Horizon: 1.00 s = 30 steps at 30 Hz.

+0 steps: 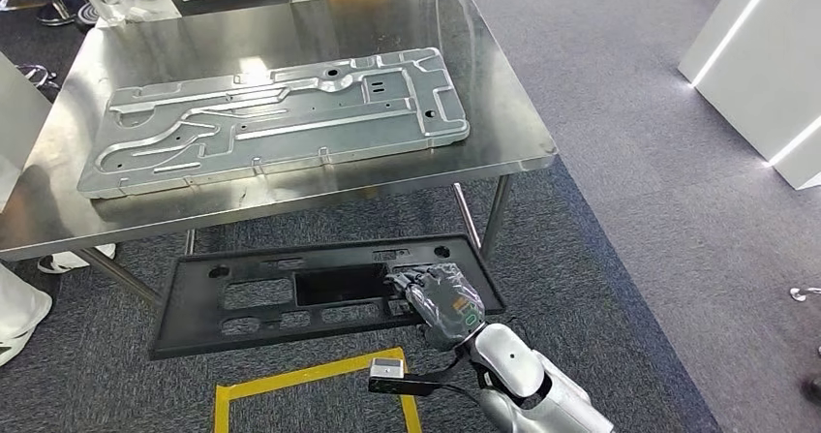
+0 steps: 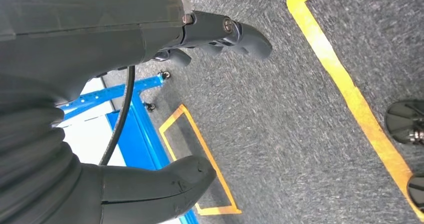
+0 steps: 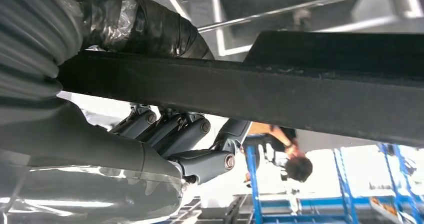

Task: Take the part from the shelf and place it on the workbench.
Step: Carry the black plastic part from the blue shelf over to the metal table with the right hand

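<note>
Head view, part: the black panel (image 1: 319,293), a flat plastic part with cut-outs, is hanging in front of the tabletop's near edge and lower than it, not yet resting on anything.
Head view, right hand: the right hand (image 1: 440,302) is gripping the panel at its right end, fingers wrapping over the near-right cut-out.
Head view, tabletop: the steel tabletop (image 1: 503,123) is carrying a large stamped metal plate (image 1: 276,118) that is covering most of the middle, leaving bare strips along the near edge and the right edge.
Left wrist view, left hand: the left hand (image 2: 150,83) is hanging over grey carpet and yellow floor tape (image 2: 345,88), fingers and thumb spreading apart and holding nothing.
Right wrist view, grip: the dark fingers (image 3: 170,134) are curling under the panel's edge (image 3: 260,88) while the thumb side is pressing from the other face, so the hand is clamping the part.
Risk, one-ended hold: I am judging that the long panel, held at one end only, could be sagging or twisting in the grip and slipping out.
Risk, clearance: the panel is sitting below the tabletop, so lifting too late could be catching its far edge on the near edge.
Risk, landing: little bare surface is showing, so the panel may be ending up on the metal plate or overhanging.
</note>
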Available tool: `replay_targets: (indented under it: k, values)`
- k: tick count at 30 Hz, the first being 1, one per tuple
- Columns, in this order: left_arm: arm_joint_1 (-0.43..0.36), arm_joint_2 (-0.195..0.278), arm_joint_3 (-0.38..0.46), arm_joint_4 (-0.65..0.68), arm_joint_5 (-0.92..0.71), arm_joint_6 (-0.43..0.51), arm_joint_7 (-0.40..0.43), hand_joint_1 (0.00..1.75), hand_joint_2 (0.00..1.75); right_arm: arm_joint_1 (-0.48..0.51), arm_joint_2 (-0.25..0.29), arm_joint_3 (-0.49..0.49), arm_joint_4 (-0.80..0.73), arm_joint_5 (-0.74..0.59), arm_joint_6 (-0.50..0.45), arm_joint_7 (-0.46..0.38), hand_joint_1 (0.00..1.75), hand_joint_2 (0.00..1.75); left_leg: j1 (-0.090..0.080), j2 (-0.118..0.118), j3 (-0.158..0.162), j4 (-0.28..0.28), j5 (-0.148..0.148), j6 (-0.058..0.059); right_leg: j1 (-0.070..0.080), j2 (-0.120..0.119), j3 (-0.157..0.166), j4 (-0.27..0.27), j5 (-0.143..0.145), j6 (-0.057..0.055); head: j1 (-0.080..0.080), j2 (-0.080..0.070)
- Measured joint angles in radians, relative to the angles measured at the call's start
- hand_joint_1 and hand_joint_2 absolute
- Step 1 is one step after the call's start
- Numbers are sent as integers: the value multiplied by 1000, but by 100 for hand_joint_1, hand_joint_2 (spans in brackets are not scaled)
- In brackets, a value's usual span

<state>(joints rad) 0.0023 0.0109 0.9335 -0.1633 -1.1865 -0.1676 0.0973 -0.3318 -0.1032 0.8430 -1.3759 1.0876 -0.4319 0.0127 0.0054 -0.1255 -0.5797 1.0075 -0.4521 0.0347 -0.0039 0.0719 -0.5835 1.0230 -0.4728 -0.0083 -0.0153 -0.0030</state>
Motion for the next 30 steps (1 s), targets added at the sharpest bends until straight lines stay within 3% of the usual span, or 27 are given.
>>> replay_targets:
  k: [9, 20, 23, 25, 27, 30]
  values:
    - [0, 1, 0, 0, -12, -2, -8, 0, 175, -46, -104, -101, -39, 12, 26, 21, 175, 175, 0, 2, 2, -4, 3, -10, 0, 0, 0, 2, 0, -2, 0, 0]
    - [-4, 1, 0, 0, -14, -11, -50, 0, 175, -69, -190, -175, -81, 41, 48, 19, 175, 175, -4, 4, 0, -2, 2, -10, -5, 1, 2, -1, 0, -1, 0, 0]
    - [-18, -1, 0, 0, -8, -8, -91, 0, 175, -105, -193, -175, -113, 63, 86, 29, 175, 175, -10, 7, -1, 2, 1, 3, -12, 4, 2, -8, 4, 12, 0, 0]
    - [-25, -3, 0, 0, -4, -7, -97, 0, 175, -129, -192, -175, -132, 68, 105, 32, 175, 175, -10, 13, 16, -25, 12, 15, -9, 1, 9, -15, 4, 20, 0, 0]
    - [-26, -7, 1, 0, 0, -7, -99, 0, 175, -149, -189, -173, -139, 73, 114, 32, 175, 175, -6, 23, 41, -63, 26, 22, -3, -25, -4, 24, -22, 24, 1, 0]
    - [-24, -12, 1, 0, 1, -7, -100, 0, 175, -163, -181, -164, -139, 79, 119, 32, 175, 175, -4, 36, 49, -68, 25, 25, -7, -56, -99, 200, -100, 30, 1, 0]
